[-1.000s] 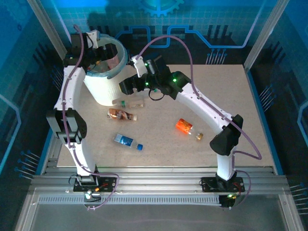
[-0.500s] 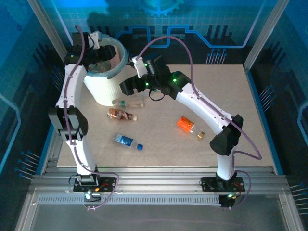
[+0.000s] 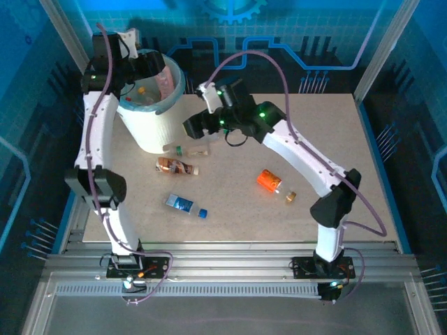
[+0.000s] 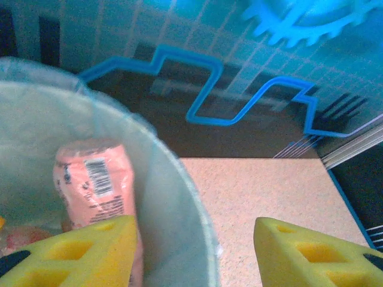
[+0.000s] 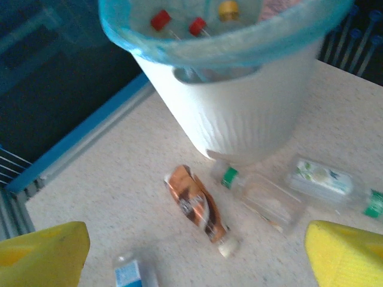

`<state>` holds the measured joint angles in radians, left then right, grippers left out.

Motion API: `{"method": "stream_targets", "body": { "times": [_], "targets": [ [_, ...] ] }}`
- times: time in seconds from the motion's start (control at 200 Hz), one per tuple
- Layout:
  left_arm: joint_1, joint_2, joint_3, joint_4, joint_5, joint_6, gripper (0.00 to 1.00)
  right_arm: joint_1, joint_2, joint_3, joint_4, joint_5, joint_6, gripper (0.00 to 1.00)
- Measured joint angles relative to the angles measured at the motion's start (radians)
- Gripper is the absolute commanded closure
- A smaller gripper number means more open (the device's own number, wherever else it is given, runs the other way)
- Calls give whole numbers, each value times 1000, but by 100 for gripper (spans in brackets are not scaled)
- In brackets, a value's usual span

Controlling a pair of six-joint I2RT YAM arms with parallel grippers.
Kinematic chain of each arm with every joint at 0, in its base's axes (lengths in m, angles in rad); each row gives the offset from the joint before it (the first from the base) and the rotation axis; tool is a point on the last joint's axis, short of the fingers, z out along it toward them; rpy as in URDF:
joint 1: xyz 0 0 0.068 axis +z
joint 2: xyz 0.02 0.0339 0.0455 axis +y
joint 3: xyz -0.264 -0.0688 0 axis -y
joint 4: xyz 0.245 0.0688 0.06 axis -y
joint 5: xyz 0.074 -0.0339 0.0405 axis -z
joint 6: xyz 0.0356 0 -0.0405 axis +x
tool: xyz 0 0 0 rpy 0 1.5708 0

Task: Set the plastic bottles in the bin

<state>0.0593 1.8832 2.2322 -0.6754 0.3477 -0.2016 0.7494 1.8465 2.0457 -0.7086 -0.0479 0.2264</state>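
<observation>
The table [image 3: 314, 139] carries the bin [image 3: 150, 129] at its far left, upright with its mouth open so bottles can fall in from above. The left gripper [image 3: 149, 66] hangs over that mouth, jaws apart and pinching nothing; the pink bottle [image 4: 96, 179] leaning on the inner wall below looks already delivered. The right gripper [image 5: 194, 257] hovers right of the bin, spread wide and empty, aimed down at the bottles at the bin's foot: the clear green-capped bottle [image 5: 257, 194] and the copper bottle [image 5: 197, 206]. Nearer lies the blue-labelled bottle [image 3: 185, 204], and to its right the orange bottle [image 3: 268, 181]. A red cap [image 5: 160, 20] shows inside the bin.
</observation>
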Motion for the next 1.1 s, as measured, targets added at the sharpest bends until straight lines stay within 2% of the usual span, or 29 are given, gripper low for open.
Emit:
{"method": "stream_targets", "body": {
  "times": [0.12,0.24,0.405,0.55,0.655,0.82,0.93,1.095],
  "targets": [
    [-80,-224,-196,43,-49,31,42,-24,-128,-175,-6,37,-43,6],
    [-225,-459,-431,108,-85,79,40,-39,-248,-335,-15,85,-98,4],
    [-408,-628,-692,185,-109,105,36,-122,-394,-568,-47,129,-149,1],
    [-537,-642,-868,233,-119,103,33,-247,-472,-776,-60,135,-107,0],
    [-591,-631,-953,260,-119,83,33,-297,-490,-921,-58,142,-51,0],
    [-620,-585,-969,291,-119,59,32,-306,-475,-1063,-57,143,9,0],
    [-628,-564,-969,304,-119,45,32,-306,-421,-1083,-42,142,21,0],
    [-628,-541,-966,308,-119,43,32,-306,-317,-1083,-1,123,21,5]
  ]
}}
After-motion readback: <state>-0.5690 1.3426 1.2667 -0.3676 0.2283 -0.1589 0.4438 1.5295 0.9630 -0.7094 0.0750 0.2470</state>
